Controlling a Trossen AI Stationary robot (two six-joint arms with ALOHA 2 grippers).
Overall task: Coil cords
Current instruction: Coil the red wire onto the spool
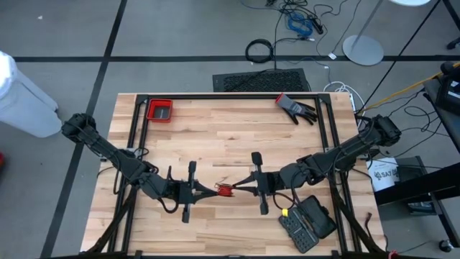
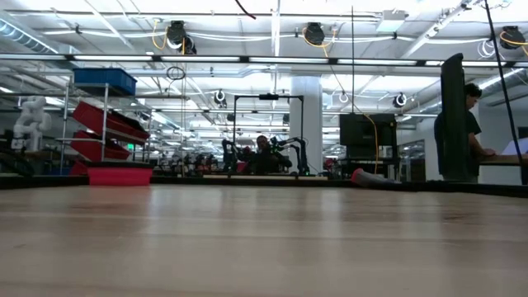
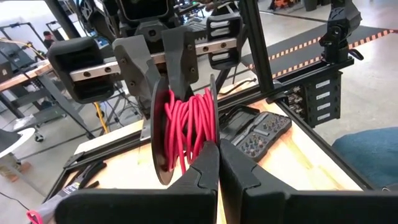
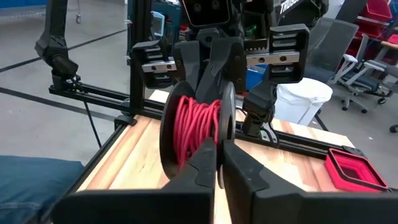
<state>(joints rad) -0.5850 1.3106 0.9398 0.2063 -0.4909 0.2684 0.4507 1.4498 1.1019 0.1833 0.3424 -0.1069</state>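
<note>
Between the two hands | left hand (image 1: pixel 208 191) pinched shut on spool's black disc (image 3: pixel 163 146) | right hand (image 1: pixel 241 188) pinched shut on the opposite rim | red cord (image 1: pixel 224 190) wound on spool, held above desk (image 1: pixel 230 129) | red bin (image 1: pixel 159 110) far beyond | black glove (image 1: pixel 296 108) far beyond

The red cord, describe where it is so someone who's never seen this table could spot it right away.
Look at the wooden table, near its front edge, where the two dark arms meet. There the left gripper and right gripper, both shut, pinch a small spool between them. The red cord is wound on it between two round black discs, the only bright red coil there, unlike the red bin.
</note>
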